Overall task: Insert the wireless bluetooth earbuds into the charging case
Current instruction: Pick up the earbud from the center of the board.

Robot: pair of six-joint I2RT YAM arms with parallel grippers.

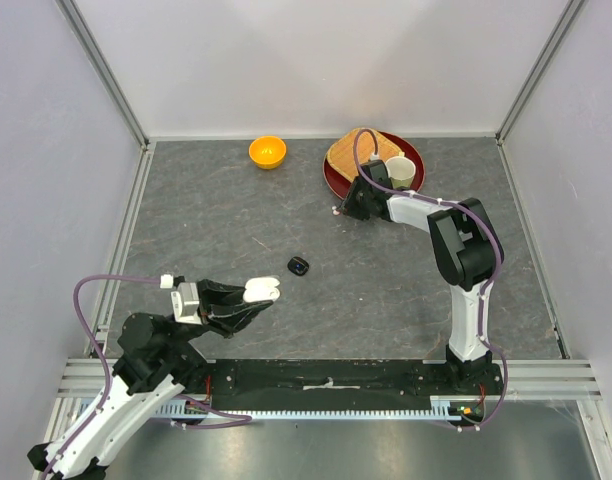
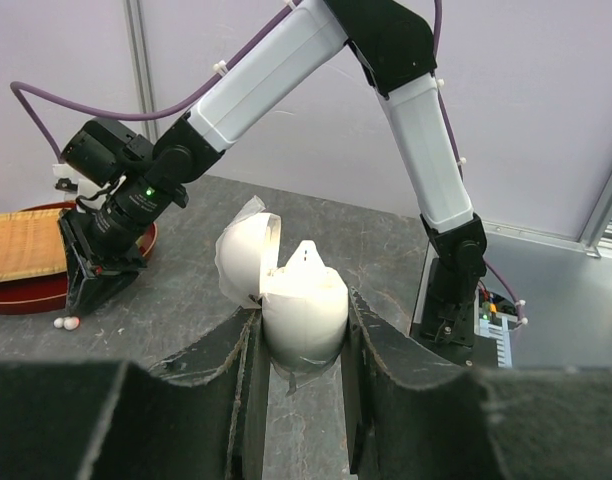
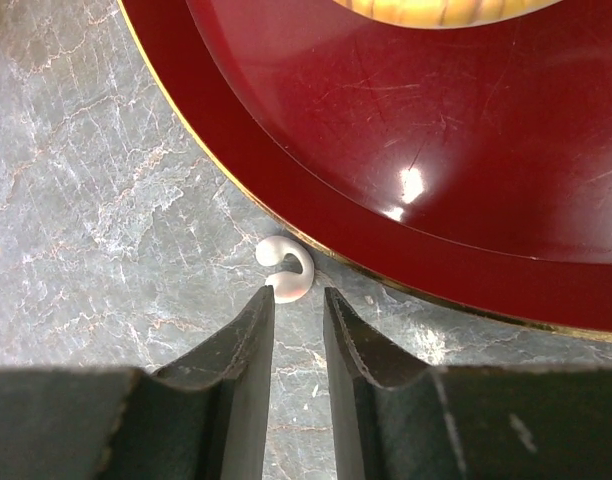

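Note:
My left gripper [image 1: 248, 296] is shut on a white charging case [image 1: 261, 291] and holds it above the table. In the left wrist view the case [image 2: 304, 305] sits upright between the fingers [image 2: 371, 340] with its lid [image 2: 244, 255] flipped open. A white earbud [image 3: 287, 271], curled like a hook, lies on the table against the red plate's rim [image 3: 406, 250]. My right gripper [image 3: 297, 297] is narrowly open with its tips just short of the bud, not around it. The bud also shows in the top view [image 1: 336, 210] and the left wrist view [image 2: 66, 322]. No black buds show.
The red plate [image 1: 336, 180] at the back holds a woven mat [image 1: 358, 152] and a white cup [image 1: 400, 173]. An orange bowl [image 1: 267, 152] stands at the back centre. A small black oval case [image 1: 299, 265] lies mid-table. White walls enclose the table.

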